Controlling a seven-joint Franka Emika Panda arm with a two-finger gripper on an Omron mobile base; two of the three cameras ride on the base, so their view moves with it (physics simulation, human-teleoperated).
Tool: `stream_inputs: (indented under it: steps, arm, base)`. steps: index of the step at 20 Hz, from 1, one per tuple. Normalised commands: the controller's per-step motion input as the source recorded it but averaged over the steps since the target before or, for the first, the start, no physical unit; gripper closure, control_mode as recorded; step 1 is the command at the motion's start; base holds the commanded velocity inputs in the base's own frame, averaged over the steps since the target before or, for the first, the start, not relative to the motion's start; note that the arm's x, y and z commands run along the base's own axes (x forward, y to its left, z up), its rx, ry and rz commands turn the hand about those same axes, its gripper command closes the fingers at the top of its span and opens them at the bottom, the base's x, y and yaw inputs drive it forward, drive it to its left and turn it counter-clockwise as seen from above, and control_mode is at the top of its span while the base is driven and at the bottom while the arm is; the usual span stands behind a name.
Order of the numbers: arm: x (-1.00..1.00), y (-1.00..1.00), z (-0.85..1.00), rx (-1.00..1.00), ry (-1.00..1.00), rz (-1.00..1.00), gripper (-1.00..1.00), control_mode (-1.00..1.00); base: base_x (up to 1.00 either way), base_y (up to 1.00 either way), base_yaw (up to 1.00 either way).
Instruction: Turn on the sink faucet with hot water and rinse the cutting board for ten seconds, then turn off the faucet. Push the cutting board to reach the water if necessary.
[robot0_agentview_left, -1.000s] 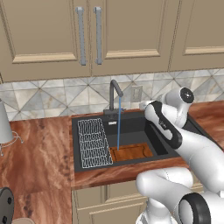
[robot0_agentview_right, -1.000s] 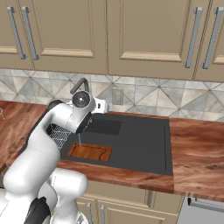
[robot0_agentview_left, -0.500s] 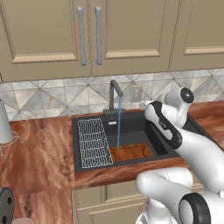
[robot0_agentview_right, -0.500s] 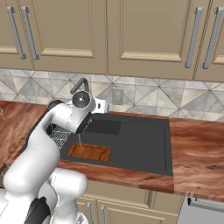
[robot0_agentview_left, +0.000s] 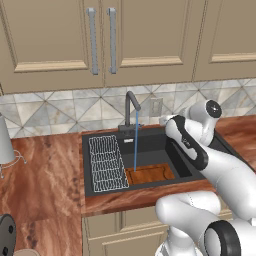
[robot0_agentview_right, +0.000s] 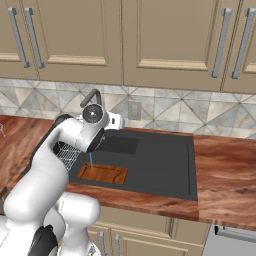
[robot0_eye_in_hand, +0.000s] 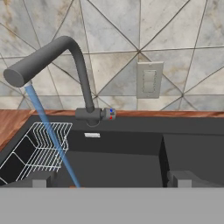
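Left base view, left to right: wood-grain tabletop (robot0_agentview_left: 45, 175), then the sink (robot0_agentview_left: 150, 142), a black basin set into it. Inside the sink, at its left end, sits a white wire rack (robot0_agentview_left: 107, 162). Just right of the rack, the cutting board (robot0_agentview_left: 150, 174) lies flat on the basin floor near the front wall. The rest of the basin to the right is hidden behind the arm here.

The sink faucet (robot0_agentview_left: 131, 107) stands at the back rim, neck bent forward. The water (robot0_agentview_left: 135, 147) runs as a thin blue stream straight down from the spout and lands on the left end of the cutting board.

Right base view: same layout. The wire rack (robot0_agentview_right: 67, 154) is mostly behind the arm, the cutting board (robot0_agentview_right: 102, 173) is flat at the front left of the sink (robot0_agentview_right: 165, 165), and the water (robot0_agentview_right: 91, 160) meets the board near its left part. The right part of the basin holds nothing visible.

Hand view: the rack (robot0_eye_in_hand: 37, 151) is at the left, the water (robot0_eye_in_hand: 50, 135) slants down from the spout, and the faucet (robot0_eye_in_hand: 81, 72) has its base lever at the back rim. A wall outlet (robot0_eye_in_hand: 149, 79) sits on the tile to the right. The gripper (robot0_eye_in_hand: 107, 181) is held off the faucet with fingertips (robot0_eye_in_hand: 37, 180) spread wide apart, gripping nothing.
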Motion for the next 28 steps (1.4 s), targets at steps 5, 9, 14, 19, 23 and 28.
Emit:
stream_inputs:
  steps: [5,9,14,19,23,28]
  arm:
    - [0.00,0.00,0.00,0.00,0.00,0.00,-1.00,-1.00]
    - [0.00,0.00,0.00,0.00,0.00,0.00,-1.00,-1.00]
    - [0.00,0.00,0.00,0.00,0.00,0.00,-1.00,-1.00]
    - [0.00,0.00,0.00,0.00,0.00,0.00,-1.00,-1.00]
    - [0.00,0.00,0.00,0.00,0.00,0.00,-1.00,-1.00]
    - [0.00,0.00,0.00,0.00,0.00,0.00,-1.00,-1.00]
  base:
    - [0.00,0.00,0.00]
    - [0.00,0.00,0.00]
    - [0.00,0.00,0.00]
    - [0.00,0.00,0.00]
    - [0.00,0.00,0.00]
    - [0.00,0.00,0.00]
